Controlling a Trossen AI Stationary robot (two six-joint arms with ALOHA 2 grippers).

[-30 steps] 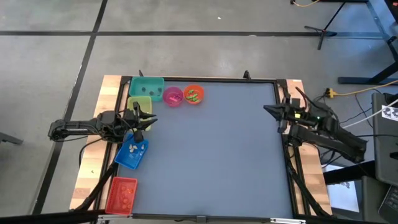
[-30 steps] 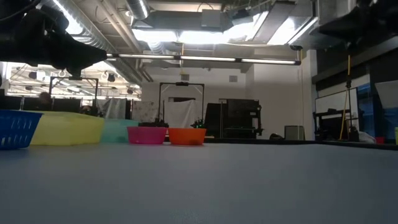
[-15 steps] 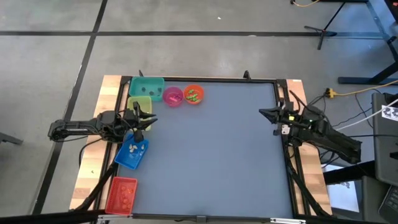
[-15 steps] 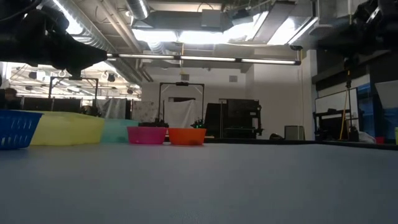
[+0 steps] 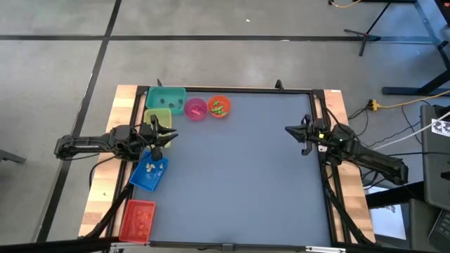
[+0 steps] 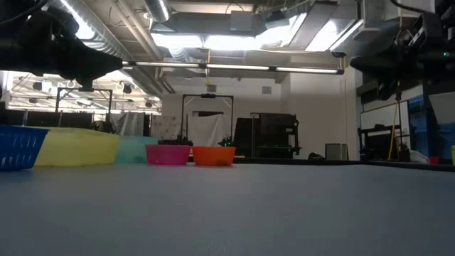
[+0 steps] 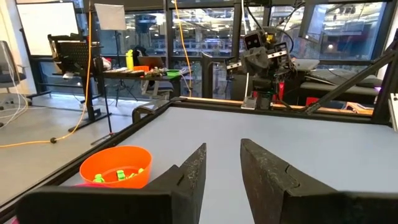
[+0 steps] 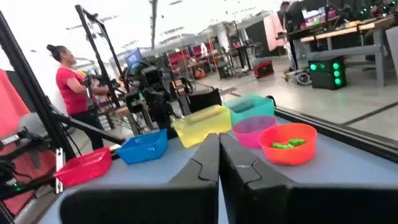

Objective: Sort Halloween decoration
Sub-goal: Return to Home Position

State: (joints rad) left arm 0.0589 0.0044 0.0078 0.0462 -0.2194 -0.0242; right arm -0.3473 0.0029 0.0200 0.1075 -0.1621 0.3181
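Hovering by the blue bin (image 5: pixel 149 173), left gripper (image 5: pixel 169 133) gapes empty; right gripper (image 5: pixel 290 131), opposite, is closed empty.

In the high view you can't tell what the pale trinkets (image 5: pixel 152 167) in the blue bin (image 5: pixel 140 180) are, they're too small; likewise the red bin's (image 5: pixel 137 219) contents at lower left. The left gripper (image 5: pixel 169 133) covers the yellow bin's (image 5: pixel 159 114) lower edge. In the low view, bin walls hide all contents, and the left arm (image 6: pixel 57 50) and right arm (image 6: pixel 398 57) are cropped at the top corners.
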